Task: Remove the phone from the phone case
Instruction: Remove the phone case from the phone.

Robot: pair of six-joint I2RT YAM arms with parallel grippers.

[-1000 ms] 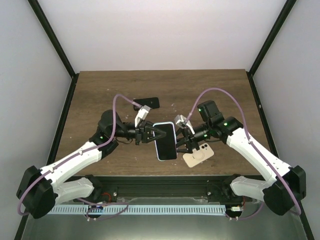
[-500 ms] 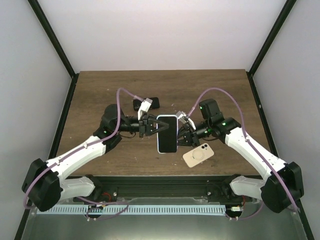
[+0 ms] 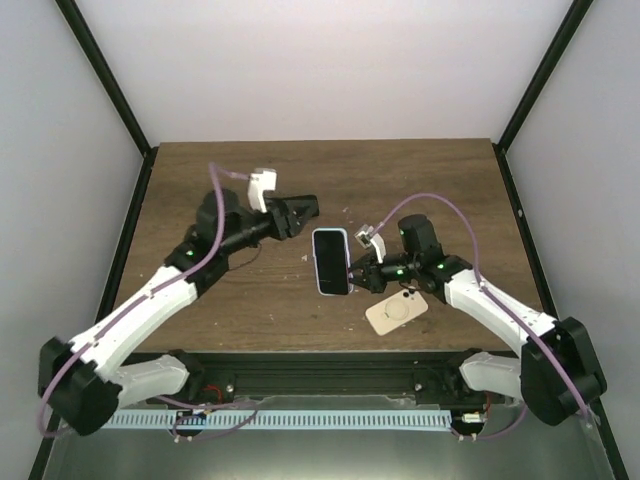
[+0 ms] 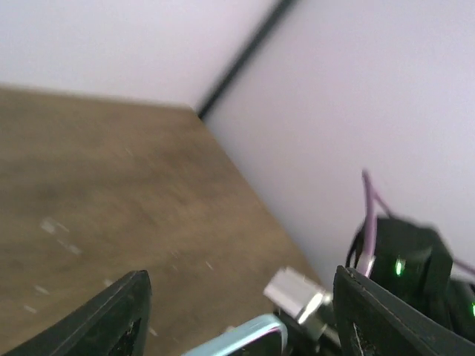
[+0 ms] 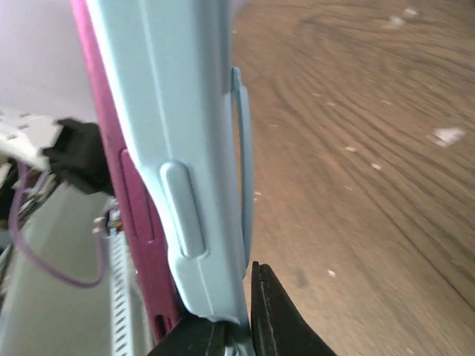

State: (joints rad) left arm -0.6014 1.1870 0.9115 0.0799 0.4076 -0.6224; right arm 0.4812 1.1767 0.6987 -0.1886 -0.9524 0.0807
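Phone long axis near-far, screen up, right gripper clamping edge.

table: brown wood, some white specks on it | beige phone: lies flat near front edge, back up, round ring on it | dark flat thing: on table, further back, left of centre | walls: white | corner post: black

Left wrist view blurred; light-blue phone case cut by bottom edge; small black flat object partly behind left gripper.
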